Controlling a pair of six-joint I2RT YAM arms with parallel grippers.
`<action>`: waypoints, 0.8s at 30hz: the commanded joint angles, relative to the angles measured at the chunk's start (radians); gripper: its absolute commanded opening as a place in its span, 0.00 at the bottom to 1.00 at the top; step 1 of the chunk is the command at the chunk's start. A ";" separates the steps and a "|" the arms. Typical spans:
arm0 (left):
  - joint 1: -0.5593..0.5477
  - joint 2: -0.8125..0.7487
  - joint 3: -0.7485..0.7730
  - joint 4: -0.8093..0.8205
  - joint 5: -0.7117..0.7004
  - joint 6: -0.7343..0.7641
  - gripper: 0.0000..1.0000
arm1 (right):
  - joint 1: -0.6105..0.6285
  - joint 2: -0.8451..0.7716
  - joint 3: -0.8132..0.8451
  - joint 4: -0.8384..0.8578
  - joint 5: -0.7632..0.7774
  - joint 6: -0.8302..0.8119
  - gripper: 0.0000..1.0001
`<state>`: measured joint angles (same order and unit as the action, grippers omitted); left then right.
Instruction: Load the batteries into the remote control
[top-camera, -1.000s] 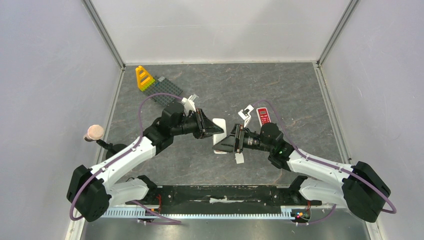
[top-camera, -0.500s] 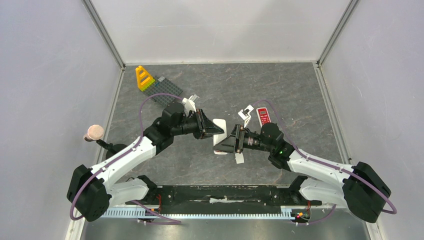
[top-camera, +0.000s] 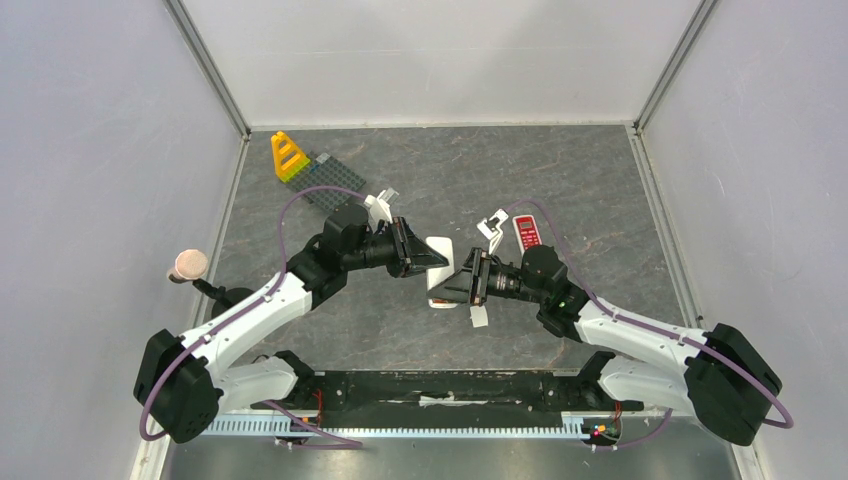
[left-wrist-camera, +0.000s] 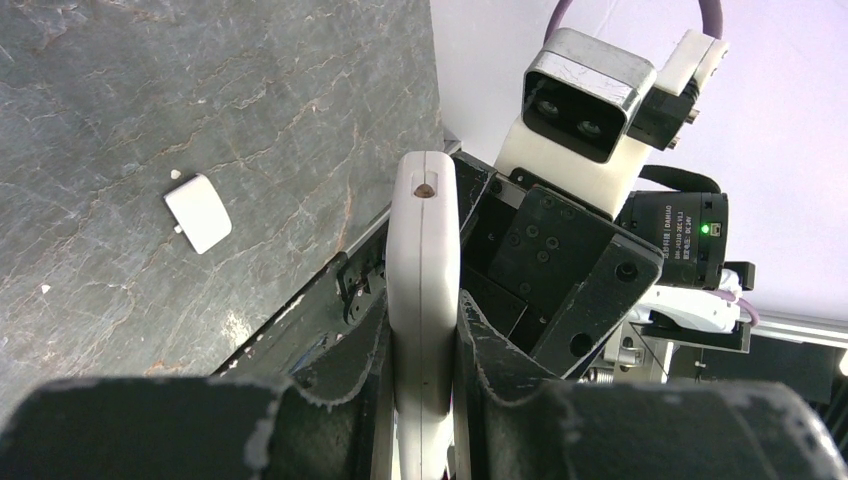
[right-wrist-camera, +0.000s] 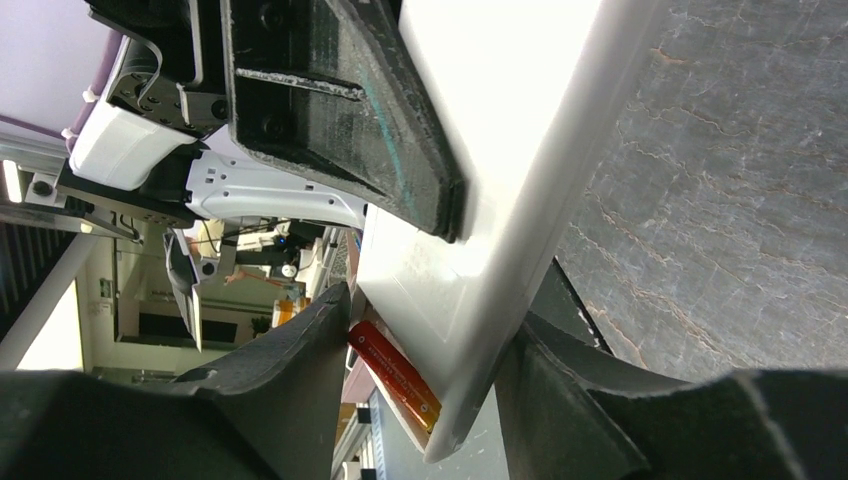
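The white remote control (top-camera: 438, 262) hangs above the table's middle, edge-on in the left wrist view (left-wrist-camera: 423, 260). My left gripper (top-camera: 424, 259) (left-wrist-camera: 423, 372) is shut on it, one black pad on each flat face. My right gripper (top-camera: 452, 285) (right-wrist-camera: 430, 345) meets it from the right and straddles its lower end (right-wrist-camera: 500, 190). A red-orange battery (right-wrist-camera: 396, 377) lies in the open compartment there. One right finger touches the battery, the other touches the remote's front. No other batteries are in view.
A small white cover piece (top-camera: 479, 317) (left-wrist-camera: 198, 212) lies on the grey table below the grippers. A red remote (top-camera: 526, 232) lies behind the right arm. A yellow block (top-camera: 289, 157) and a grey stud plate (top-camera: 335, 183) sit at the back left.
The right jaws have narrowed round the remote's lower end and the battery. Neither arm has shifted noticeably, and the left grip is unchanged.
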<state>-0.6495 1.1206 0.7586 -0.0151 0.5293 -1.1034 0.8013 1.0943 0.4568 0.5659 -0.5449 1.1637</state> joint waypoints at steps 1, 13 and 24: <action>-0.002 -0.001 0.041 0.020 0.014 -0.023 0.02 | 0.004 -0.004 -0.003 0.075 -0.019 0.008 0.50; -0.001 0.004 0.027 0.081 0.036 -0.084 0.02 | 0.005 -0.005 -0.021 0.152 -0.021 0.035 0.37; 0.008 -0.008 0.005 0.138 0.037 -0.100 0.02 | 0.004 -0.019 -0.066 0.298 -0.003 0.180 0.78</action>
<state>-0.6476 1.1213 0.7601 0.0402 0.5526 -1.1641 0.8032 1.0939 0.4213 0.7280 -0.5446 1.2785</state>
